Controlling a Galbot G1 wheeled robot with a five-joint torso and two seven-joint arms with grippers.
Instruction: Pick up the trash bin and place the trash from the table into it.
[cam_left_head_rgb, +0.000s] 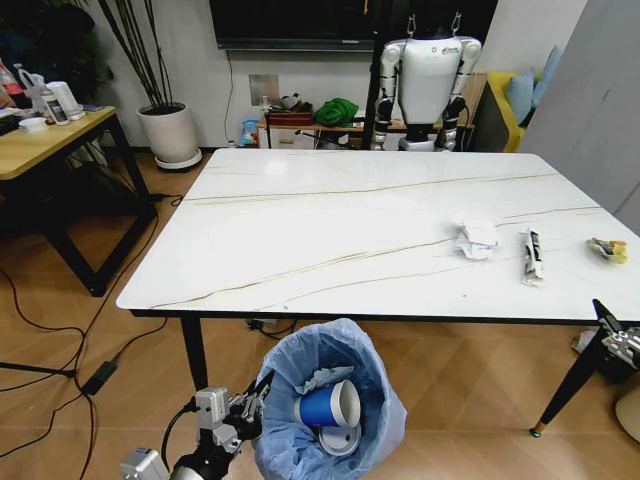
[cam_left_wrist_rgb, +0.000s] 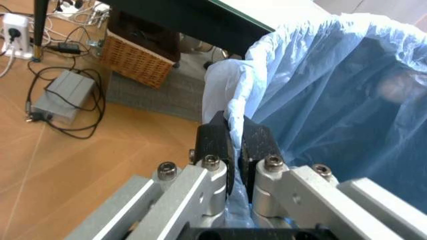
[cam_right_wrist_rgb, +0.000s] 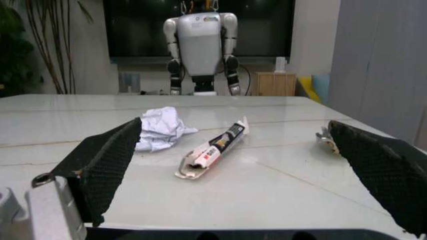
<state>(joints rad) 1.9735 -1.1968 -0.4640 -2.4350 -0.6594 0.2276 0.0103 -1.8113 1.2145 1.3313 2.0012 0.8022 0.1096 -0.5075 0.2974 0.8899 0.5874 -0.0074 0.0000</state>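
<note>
step: we hold the bin (cam_left_head_rgb: 325, 405) up below the near edge of the table (cam_left_head_rgb: 350, 230) while three bits of trash lie on it; a blue cup (cam_left_head_rgb: 330, 407) is already inside.
left gripper (cam_left_wrist_rgb: 232, 145): fingers clamped on the bin's rim, bag film pinched between them; we should keep that squeeze firm, as the film looks slippery.
right gripper (cam_right_wrist_rgb: 233, 165): off the table's near right corner, level with the top, fingers wide apart and facing the trash.
doing it well: we judge the tube (cam_right_wrist_rgb: 212, 150) the nearest pick; go in low and close across its narrow width, then carry it over the bin's mouth before letting go.
bin: round, lined with a crinkly translucent blue bag.
paper wad (cam_left_head_rgb: 476, 237): on the table's right half, white, crumpled, light.
tube: just right of the wad, flattened, printed.
wrapper (cam_left_head_rgb: 608, 250): near the table's right edge, yellowish, crumpled.
table: white marble look, thin dark veins, glossy.
</note>
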